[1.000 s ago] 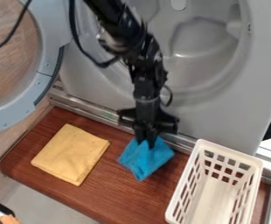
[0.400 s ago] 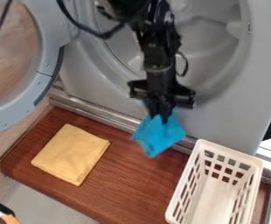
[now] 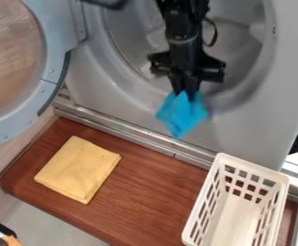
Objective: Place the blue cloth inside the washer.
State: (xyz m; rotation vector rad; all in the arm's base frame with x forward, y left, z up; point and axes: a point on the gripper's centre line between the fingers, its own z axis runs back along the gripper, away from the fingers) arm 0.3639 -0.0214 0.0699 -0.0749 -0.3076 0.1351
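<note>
And there's the gripper (image 3: pixel 186 91) pinching the blue cloth (image 3: pixel 181 114), dangling in front of the open washer (image 3: pixel 242 126)! Yellow cloth (image 3: pixel 78 169) lies left on the worktop (image 3: pixel 148 190), white basket (image 3: pixel 199 214) right.

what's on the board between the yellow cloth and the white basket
Nothing rests there: in the camera view, only bare brown wood of the board separates the folded yellow cloth from the white basket.
</note>
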